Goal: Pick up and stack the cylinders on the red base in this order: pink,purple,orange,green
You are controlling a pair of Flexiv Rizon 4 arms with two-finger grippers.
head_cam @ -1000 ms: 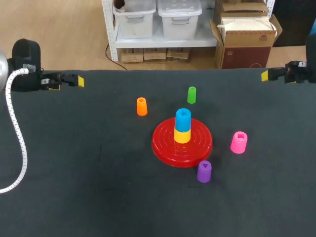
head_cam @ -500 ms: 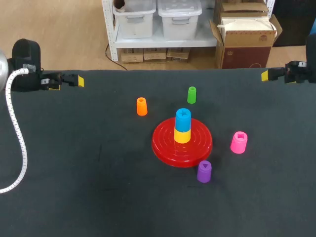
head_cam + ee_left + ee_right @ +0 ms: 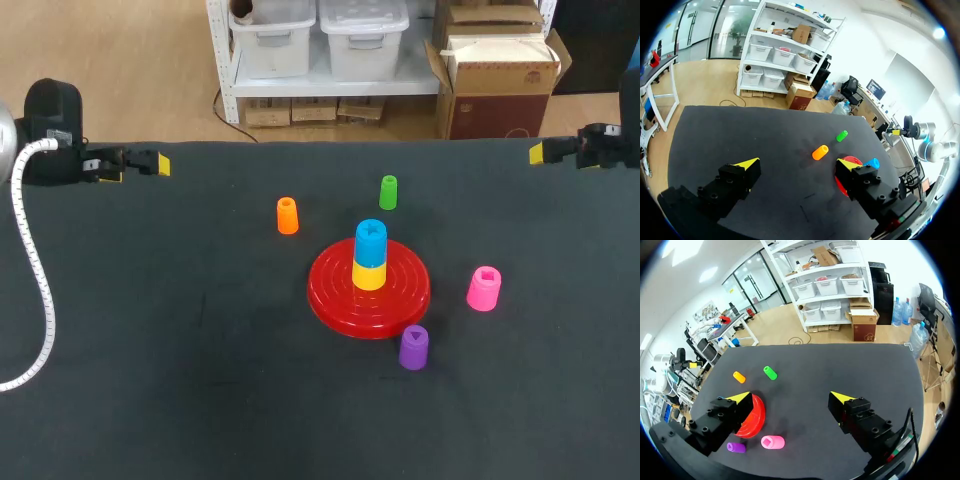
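Observation:
The red base (image 3: 344,297) lies mid-table with a yellow cylinder (image 3: 369,275) and a blue cylinder (image 3: 371,241) stacked on it. The pink cylinder (image 3: 483,288) stands to its right, the purple cylinder (image 3: 414,347) at its near right, the orange cylinder (image 3: 287,215) at its far left, the green cylinder (image 3: 388,191) behind it. My left gripper (image 3: 150,163) hovers at the far left edge, open (image 3: 795,162) and empty. My right gripper (image 3: 541,152) hovers at the far right edge, open (image 3: 791,397) and empty, with the pink cylinder (image 3: 772,442) and the purple cylinder (image 3: 736,447) to its left.
A white ribbed cable (image 3: 28,270) hangs along the left side of the black table (image 3: 180,360). In the left wrist view the orange cylinder (image 3: 819,152) and green cylinder (image 3: 842,135) lie ahead between the fingers.

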